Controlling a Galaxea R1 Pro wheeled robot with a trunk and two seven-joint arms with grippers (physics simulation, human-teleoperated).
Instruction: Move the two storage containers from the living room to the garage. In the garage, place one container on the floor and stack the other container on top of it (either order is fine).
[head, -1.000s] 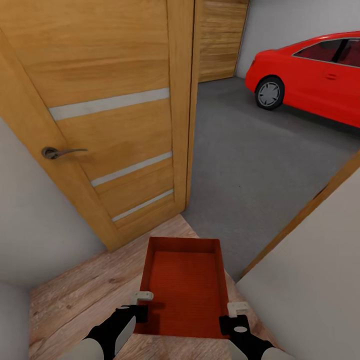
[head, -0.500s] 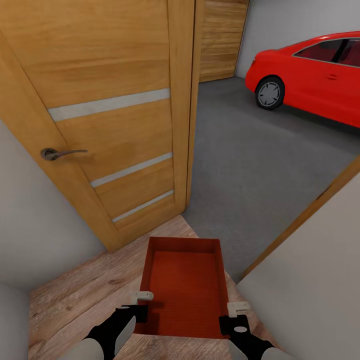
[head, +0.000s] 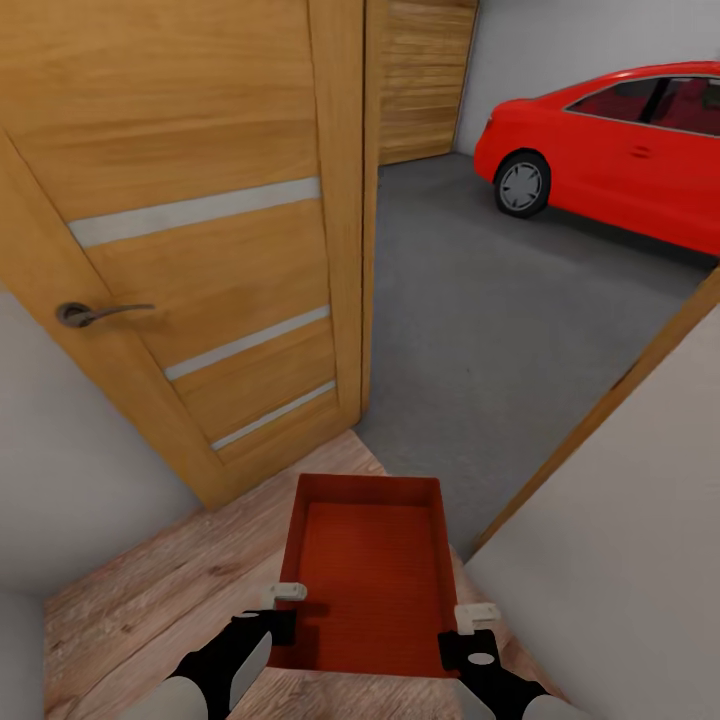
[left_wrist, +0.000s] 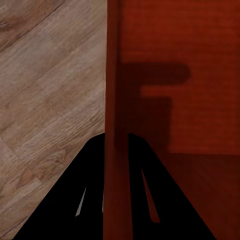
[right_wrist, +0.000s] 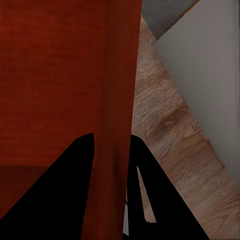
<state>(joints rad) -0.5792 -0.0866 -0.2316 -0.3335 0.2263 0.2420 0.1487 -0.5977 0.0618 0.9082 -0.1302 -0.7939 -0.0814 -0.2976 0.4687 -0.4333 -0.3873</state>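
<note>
Open wooden door on the left has slid further left in the head view since a second ago, so the camera has turned toward the garage. Left gripper and right gripper each clamp a side wall of the storage container, carried over the wood planks at the threshold. Grey floor and red car lie ahead; set-down probably comes next.

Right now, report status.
Left gripper and right gripper both shut on storage container. Open door close at left; garage floor ahead.
</note>
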